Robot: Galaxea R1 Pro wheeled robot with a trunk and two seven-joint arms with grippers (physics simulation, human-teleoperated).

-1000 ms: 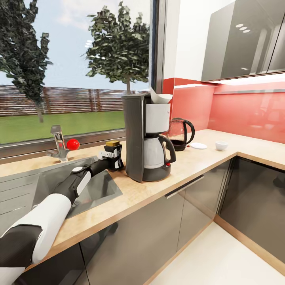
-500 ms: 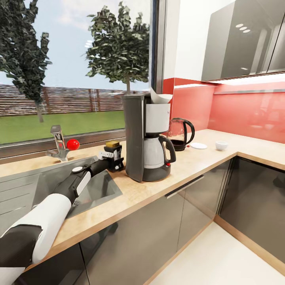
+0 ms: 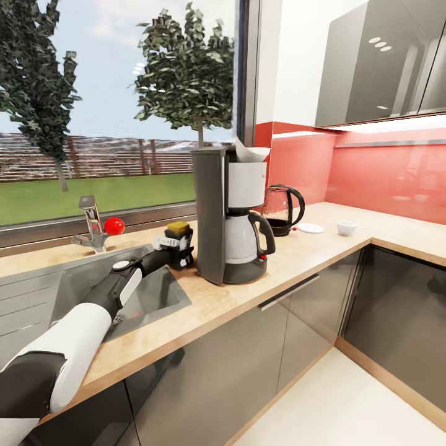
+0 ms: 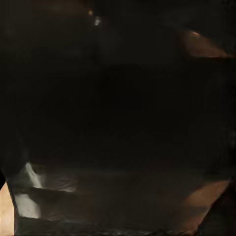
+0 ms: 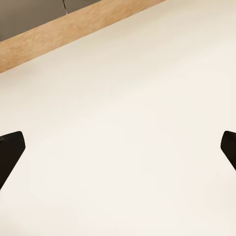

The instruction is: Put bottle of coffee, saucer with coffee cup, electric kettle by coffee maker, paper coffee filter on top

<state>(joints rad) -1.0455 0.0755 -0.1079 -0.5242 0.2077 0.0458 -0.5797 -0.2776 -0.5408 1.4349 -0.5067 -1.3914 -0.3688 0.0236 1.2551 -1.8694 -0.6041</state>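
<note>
1. We see the jar (image 3: pixel 180 244), dark with a tan-yellow lid (image 3: pixel 178 227), upright on the worktop (image 3: pixel 297 257) just beside the coffee maker (image 3: pixel 230 214), on its sink side.
2. The coffee maker is tall and dark grey, with a white housing, a white carafe (image 3: pixel 240 238) with a black handle and a small red switch. A white paper filter (image 3: pixel 251 151) sticks out of its top.
3. The kettle (image 3: pixel 282 209), rounded dark glass with a black handle, stands close behind the coffee maker on its far side from the jar.
4. Beyond the kettle, farther from the coffee maker, lies the white saucer (image 3: pixel 311 228); the white cup (image 3: pixel 347 227) sits on the worktop apart from it, farther still.
5. Our left arm (image 3: pixel 93 310) reaches out over the sink (image 3: pixel 148 291) corner toward the coffee maker, white at the upper part and black near the wrist.
6. The left gripper (image 3: pixel 175 243) is at the jar, its fingers on either side of the body; we cannot tell whether it clamps or merely brackets it.
7. The left wrist view is nearly black, a dark glossy surface right at the lens, with slivers of tan at the edges.
8. The right wrist view shows two black fingertips (image 5: pixel 10 152) far apart, the right gripper (image 5: pixel 118 152) spread wide over pale floor (image 5: pixel 128 137), with a wood-toned strip (image 5: pixel 73 24) at one edge.
</note>
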